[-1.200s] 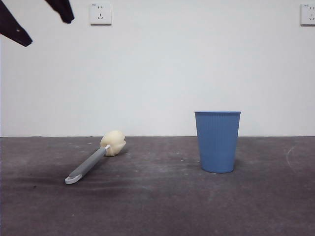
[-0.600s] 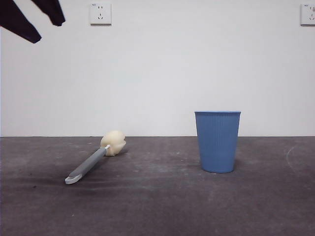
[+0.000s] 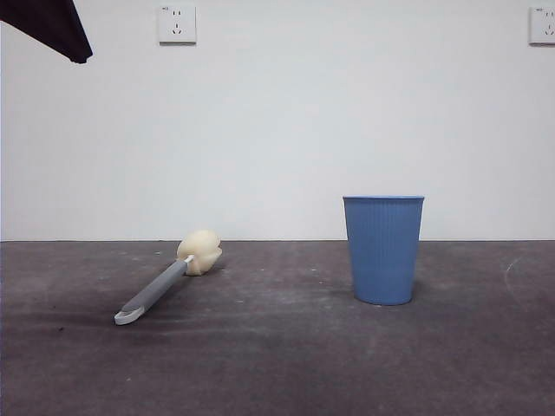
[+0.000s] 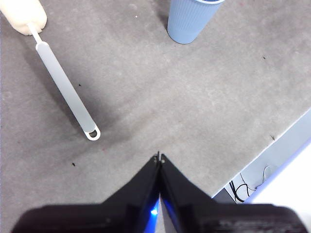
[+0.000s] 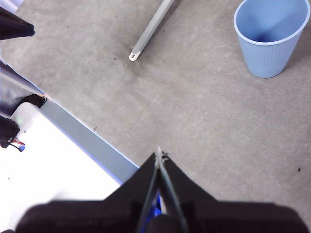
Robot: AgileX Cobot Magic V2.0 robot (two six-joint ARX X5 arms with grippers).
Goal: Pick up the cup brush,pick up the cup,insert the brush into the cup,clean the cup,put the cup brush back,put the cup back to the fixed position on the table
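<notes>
Front view set low, level across the bench (image 3: 277,364) toward the wall. Both wrist views looked steeply down from well above. Cup (image 3: 383,250) and cup brush (image 3: 165,282) shared by all three views.

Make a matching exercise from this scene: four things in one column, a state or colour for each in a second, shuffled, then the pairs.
Things:
1. cup brush
2. cup
3. left pincer
4. wall socket

States or colours:
A. standing upright, blue
B. white, on the wall
C. lying flat on the table, sponge head away from the camera
D. shut, above the table, holding nothing

Pairs: 1-C, 2-A, 3-D, 4-B
</notes>
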